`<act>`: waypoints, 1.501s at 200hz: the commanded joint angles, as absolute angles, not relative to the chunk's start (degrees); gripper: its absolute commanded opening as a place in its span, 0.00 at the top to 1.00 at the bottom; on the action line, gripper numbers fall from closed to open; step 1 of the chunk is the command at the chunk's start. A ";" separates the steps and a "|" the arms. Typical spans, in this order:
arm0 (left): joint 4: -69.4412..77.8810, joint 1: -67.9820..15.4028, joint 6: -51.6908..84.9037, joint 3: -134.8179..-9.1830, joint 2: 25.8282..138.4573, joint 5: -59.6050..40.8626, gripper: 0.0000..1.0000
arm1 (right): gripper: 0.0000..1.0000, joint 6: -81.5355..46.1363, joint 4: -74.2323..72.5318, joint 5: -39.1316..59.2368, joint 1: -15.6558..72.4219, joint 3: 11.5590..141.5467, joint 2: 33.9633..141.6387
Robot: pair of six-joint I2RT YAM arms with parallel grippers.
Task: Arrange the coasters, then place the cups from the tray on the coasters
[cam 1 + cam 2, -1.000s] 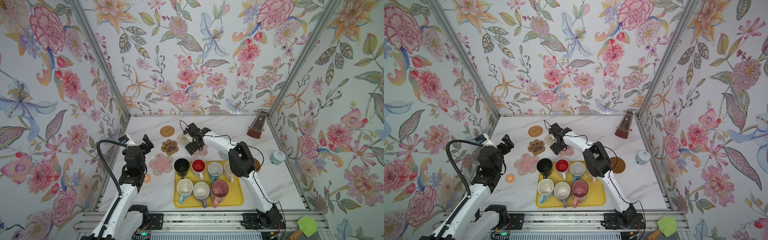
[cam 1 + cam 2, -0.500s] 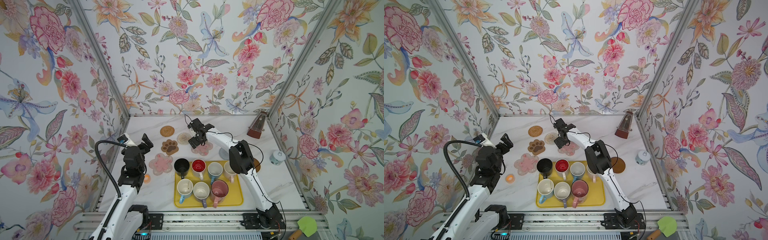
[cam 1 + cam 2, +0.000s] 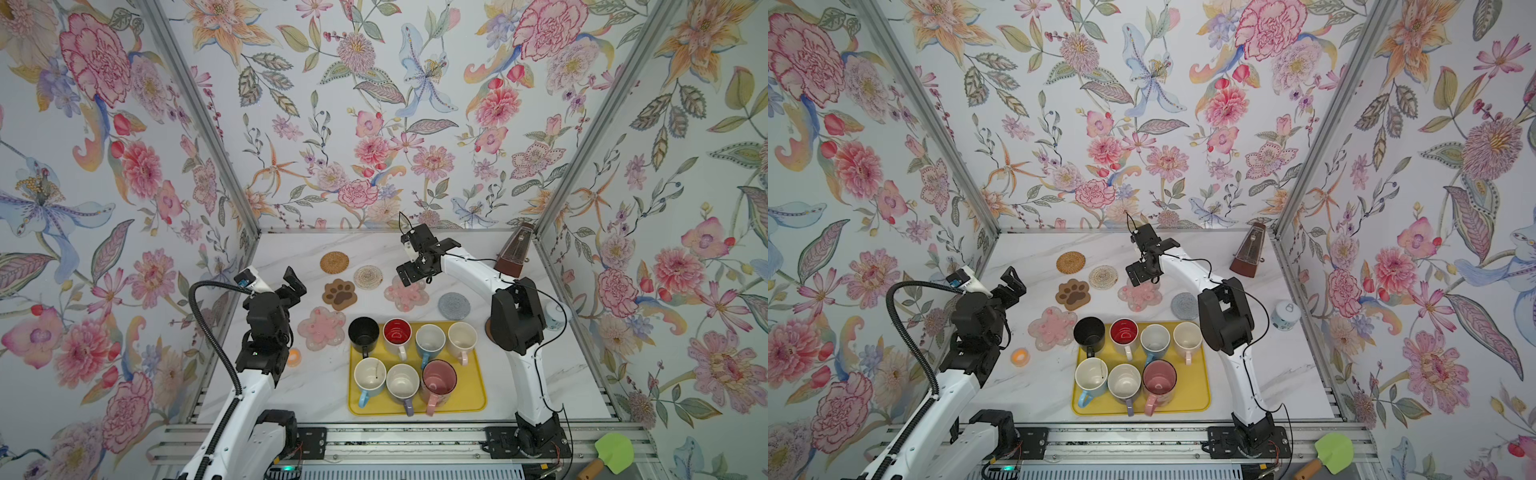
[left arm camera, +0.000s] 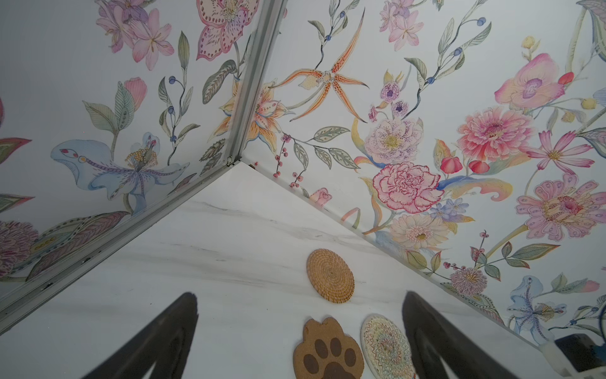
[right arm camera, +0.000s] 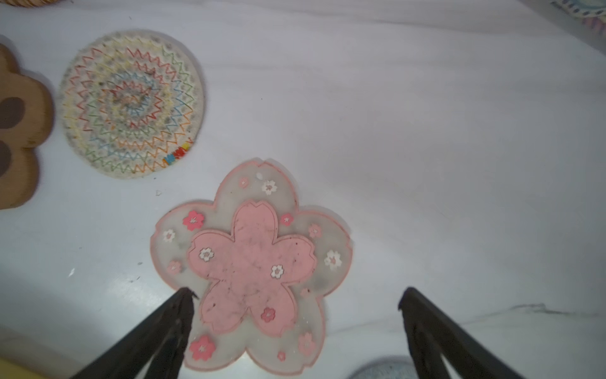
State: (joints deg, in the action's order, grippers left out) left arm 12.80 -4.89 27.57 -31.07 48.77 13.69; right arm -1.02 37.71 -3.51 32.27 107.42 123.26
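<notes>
Right gripper [image 5: 295, 295], jaws spread wide and empty, hung over one pink flower coaster [image 5: 252, 269] — the cream woven coaster [image 5: 131, 105] lay near it. Left gripper [image 3: 294, 282], equally wide and empty, was raised at the left side of the white table [image 3: 316, 390], aimed toward the tan woven coaster [image 4: 330, 275]. Beyond the yellow tray [image 3: 469, 401] lay the paw coaster [image 3: 339, 294], that pink flower coaster [image 3: 321, 328] and the grey-blue coaster [image 3: 454, 305]. All seven cups [image 3: 430, 340] — the black cup [image 3: 363, 332] at the far left corner — stood in two rows on the tray.
</notes>
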 commanded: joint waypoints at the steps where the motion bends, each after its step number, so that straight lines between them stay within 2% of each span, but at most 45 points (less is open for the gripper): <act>1: 12.83 -4.59 28.39 -32.95 50.01 13.01 0.01 | 0.01 -4.36 34.18 -1.01 31.86 100.66 118.64; 30: 13.32 -4.57 28.47 -33.49 51.65 12.39 0.01 | 0.01 -4.91 32.30 -0.56 31.81 92.90 115.88; 74: 12.90 -4.58 28.56 -34.69 53.04 11.29 0.01 | 0.01 -6.66 31.88 -0.26 31.82 88.22 115.01; 131: 12.83 -4.60 28.83 -34.96 53.85 10.75 0.01 | 0.02 -12.48 30.67 -0.31 24.52 80.86 107.59; 195: 13.75 -4.58 27.47 -37.51 59.08 8.22 0.01 | 0.10 -15.21 30.72 -1.92 19.26 68.13 98.95; 243: 13.53 -4.66 28.60 -39.90 64.26 3.37 0.01 | 0.17 -15.12 30.52 -1.29 16.45 65.66 99.93; 300: 13.45 -4.57 28.57 -40.25 64.27 2.61 0.01 | 0.22 -15.39 27.84 -1.49 16.44 64.80 102.88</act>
State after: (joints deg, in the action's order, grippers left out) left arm 13.06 -4.89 28.42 -38.41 64.62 3.53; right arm -14.87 29.47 -1.04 16.38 65.49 100.31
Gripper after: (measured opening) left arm 0.989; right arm 0.795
